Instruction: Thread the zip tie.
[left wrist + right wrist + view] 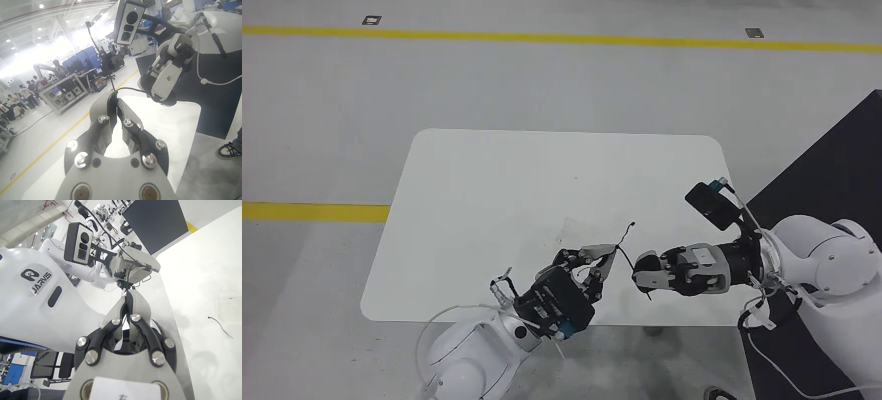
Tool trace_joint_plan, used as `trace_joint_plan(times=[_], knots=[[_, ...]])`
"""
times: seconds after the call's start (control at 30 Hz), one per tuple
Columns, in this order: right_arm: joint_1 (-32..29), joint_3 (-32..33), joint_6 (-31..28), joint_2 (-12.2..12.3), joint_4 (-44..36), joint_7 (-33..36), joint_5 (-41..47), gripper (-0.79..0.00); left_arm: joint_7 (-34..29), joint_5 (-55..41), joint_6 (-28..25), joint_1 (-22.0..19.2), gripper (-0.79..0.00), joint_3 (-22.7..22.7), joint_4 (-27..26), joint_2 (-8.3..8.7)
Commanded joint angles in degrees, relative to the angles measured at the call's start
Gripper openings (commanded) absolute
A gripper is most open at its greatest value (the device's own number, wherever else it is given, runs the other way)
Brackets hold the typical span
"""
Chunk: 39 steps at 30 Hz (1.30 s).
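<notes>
1. Zip tie [130, 88]: the thin black strap is held in the air over the near edge of the white table [492, 200], strung between two grippers that face each other.
2. On the left, the left gripper [115, 96] has its fingers pressed together, pinching the strap at the very tips. A short length stands up beyond the pinch.
3. In the middle, the free span bows in a shallow arc across the small gap between the arms. The arc suggests a light, springy strip that flexes easily and will likely flick back if let go. Which end carries the locking head is too small to tell.
4. On the right, the right gripper [128, 294] is likewise clamped shut on the strap, which runs into its fingertips.
5. Judged from this, the threading is not finished. No closed loop is visible.
6. Smooth and narrow, the strap will probably slip or twist in a loose hold. The best hold looks to be close behind the tail tip, so it does not wander, and flat across the head, leaving the slot open.
7. A second black tie [220, 326] lies loose on the table, well apart from both grippers.
</notes>
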Motion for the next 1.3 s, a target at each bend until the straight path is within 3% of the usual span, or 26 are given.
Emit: trace_joint_plan(times=[0.0,0.57,1.27], knots=[[-0.01,-0.04,0.01,-0.02,0.0,0.02,0.18,-0.785,0.02,0.27,0.19,-0.09,-0.785,-0.13,0.39,0.01],[-1.67,3.88,-1.75,0.07,-0.59,2.93,10.96,-0.785,1.34,5.92,2.42,-1.69,-0.785,0.94,5.51,-0.14],[-2.24,5.17,-0.88,-0.36,0.28,3.36,13.68,-0.785,2.64,6.99,1.91,-2.09,-0.785,2.18,6.63,-0.31]])
